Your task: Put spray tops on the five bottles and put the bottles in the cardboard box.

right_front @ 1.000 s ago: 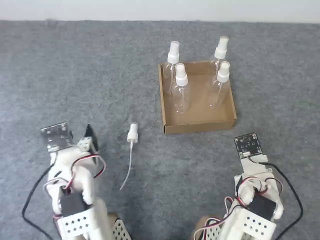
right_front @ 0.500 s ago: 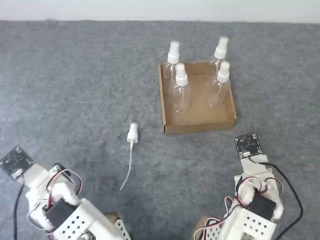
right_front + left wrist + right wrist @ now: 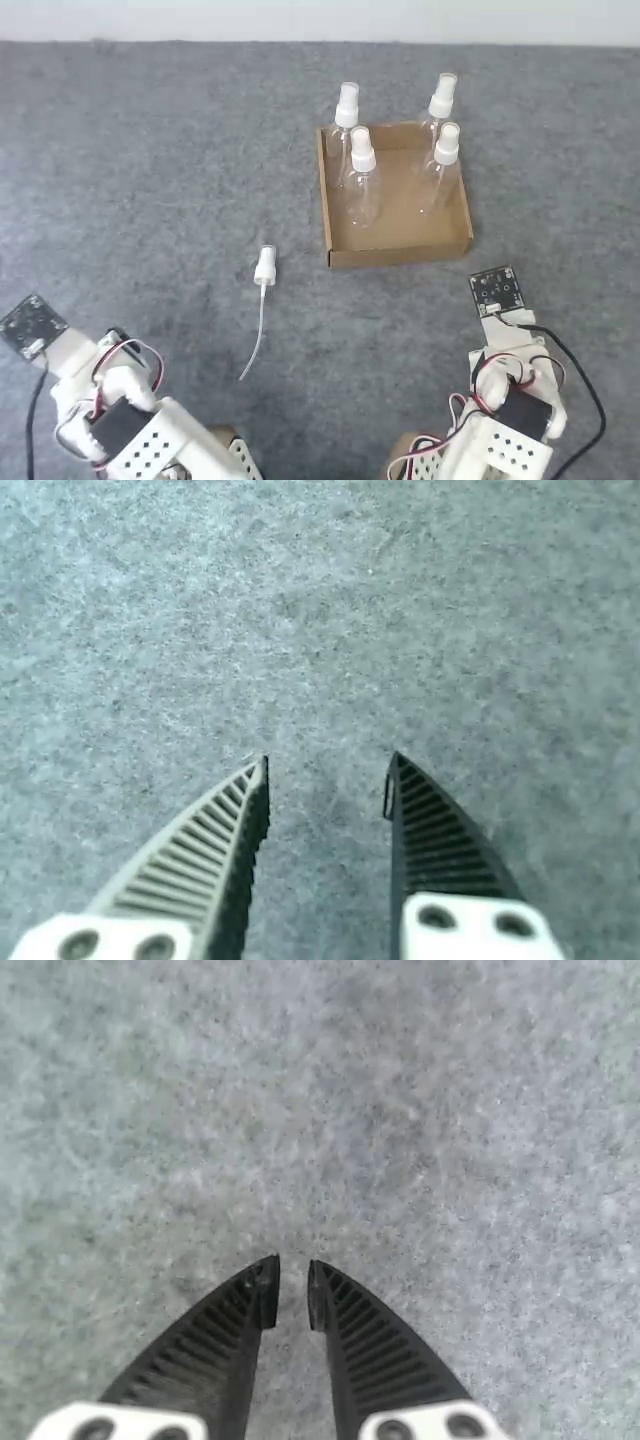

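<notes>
Four clear plastic bottles with white spray tops [image 3: 362, 185] are grouped at the shallow brown cardboard box [image 3: 400, 251], which is set toward the far edge of the grey carpeted surface [image 3: 150, 150], right of its middle. The two nearer bottles are seated inside the box. Whether the two farther ones stand inside its far wall or just behind it cannot be told.

One loose white spray top with a long thin dip tube [image 3: 264, 268] is laid flat near the middle of the surface, apart from the near left corner of the box, with the tube trailing toward the near edge.

The left gripper [image 3: 325, 770] is held over bare carpet at the near left corner, its jaws spread and empty. The right gripper [image 3: 290, 1278] is held over bare carpet by the near edge, on the right, its jaws drawn almost together with only a narrow slit, and nothing is pinched.

No pickup of the loose top is under way. The top should be gripped by its white head, not by the tube, which is likely to bend. The spread jaws should be lowered astride the head and closed squarely so that the tube is left hanging free for insertion.
</notes>
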